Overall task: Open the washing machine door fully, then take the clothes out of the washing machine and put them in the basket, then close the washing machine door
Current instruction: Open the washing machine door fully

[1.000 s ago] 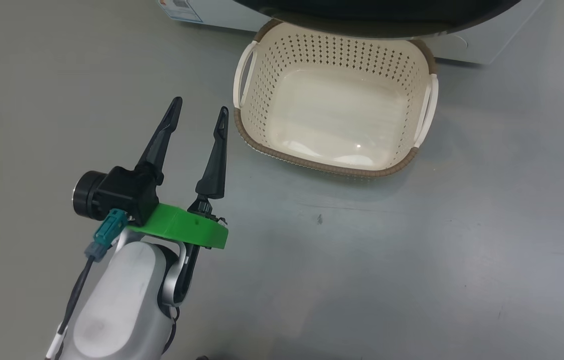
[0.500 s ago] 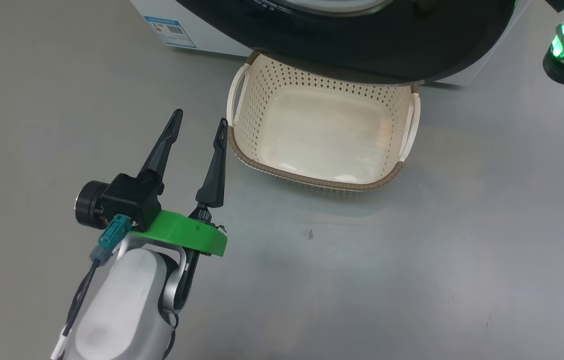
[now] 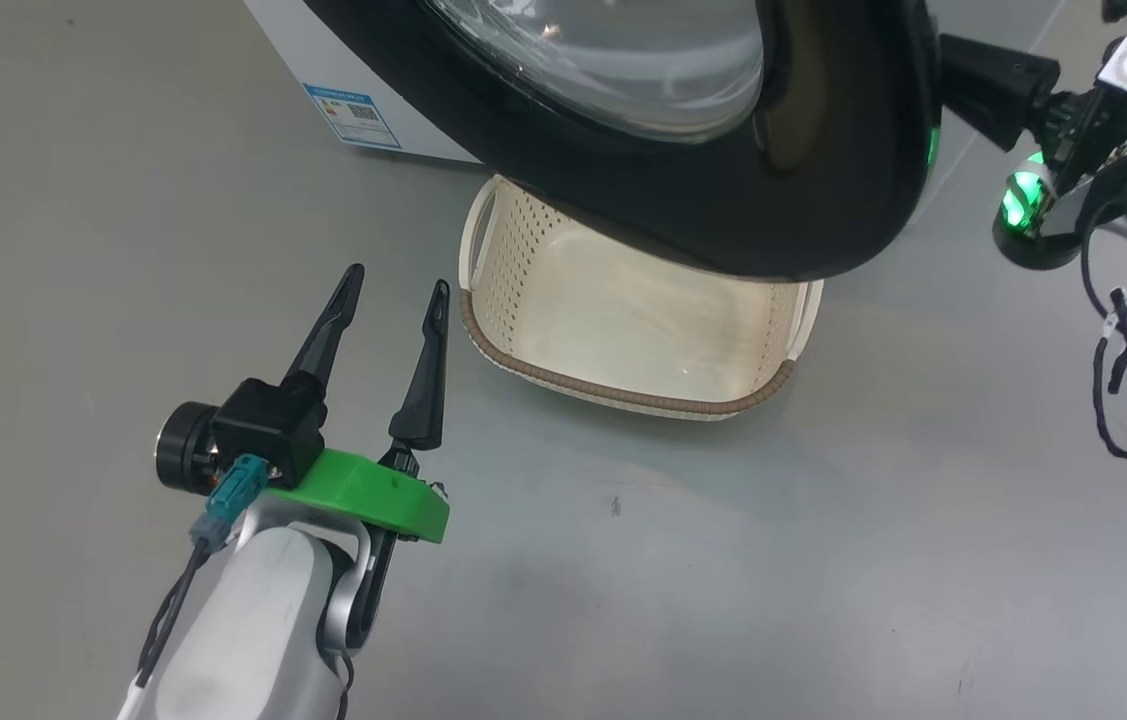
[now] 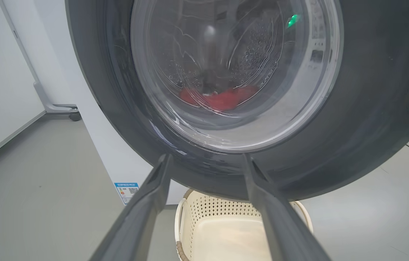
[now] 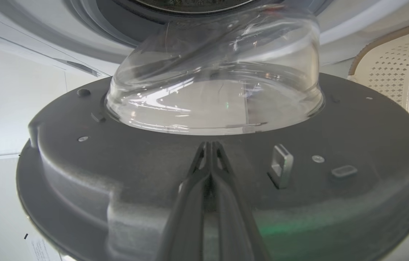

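Opening the washing machine door [image 3: 823, 210]: it's part-way out, with my right pincer [image 5: 209, 145] on its inner face.
Head view: the door overhangs the far half of the cream basket [image 3: 623, 395]. My left pincer [image 3: 398, 280] is spread wide and empty, above the floor [image 3: 723, 550] just beside the basket's near left corner. Left wrist view: red clothes [image 4: 222, 99] sit inside the white washing machine [image 4: 95, 119], seen through the glass bowl [image 4: 189, 43]. Right wrist view: fingers pressed together, tips seemingly against the grey inner panel just below the bowl, left of the latch hook [image 5: 280, 170]. I'd push steadily near that latch edge, follow the hinge arc and stay off the glass.
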Controlling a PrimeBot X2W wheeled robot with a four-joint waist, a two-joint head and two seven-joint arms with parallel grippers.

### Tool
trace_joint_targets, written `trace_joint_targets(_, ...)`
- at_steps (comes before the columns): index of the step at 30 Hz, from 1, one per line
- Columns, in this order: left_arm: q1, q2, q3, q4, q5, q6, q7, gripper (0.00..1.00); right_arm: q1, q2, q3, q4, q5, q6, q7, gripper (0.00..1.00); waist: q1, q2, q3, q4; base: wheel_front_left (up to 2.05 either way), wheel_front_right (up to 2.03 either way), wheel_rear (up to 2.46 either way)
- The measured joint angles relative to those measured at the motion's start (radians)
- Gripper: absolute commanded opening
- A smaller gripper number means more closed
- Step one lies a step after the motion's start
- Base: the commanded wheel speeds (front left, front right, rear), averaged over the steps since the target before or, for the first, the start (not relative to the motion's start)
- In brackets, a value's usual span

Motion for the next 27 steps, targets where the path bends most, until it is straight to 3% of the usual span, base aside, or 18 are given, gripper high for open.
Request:
trace_joint_targets(14, 0.043, 0.001, 0.004, 0.028, 0.010, 0.000, 0.000, 1.00, 0.120, 0.084, 0.033, 0.002, 0.026, 0.021, 0.027, 0.00, 0.0000, 0.0000, -0.090, 0.015, 0.00, 0.00, 0.00)
trace_joint_targets(27, 0.081, 0.002, 0.007, 0.055, 0.028, -0.012, 0.000, 1.00, 0.229, 0.124, 0.069, 0.017, 0.037, 0.039, 0.034, 0.00, 0.0000, 0.0000, -0.175, 0.037, 0.00, 0.00, 0.00)
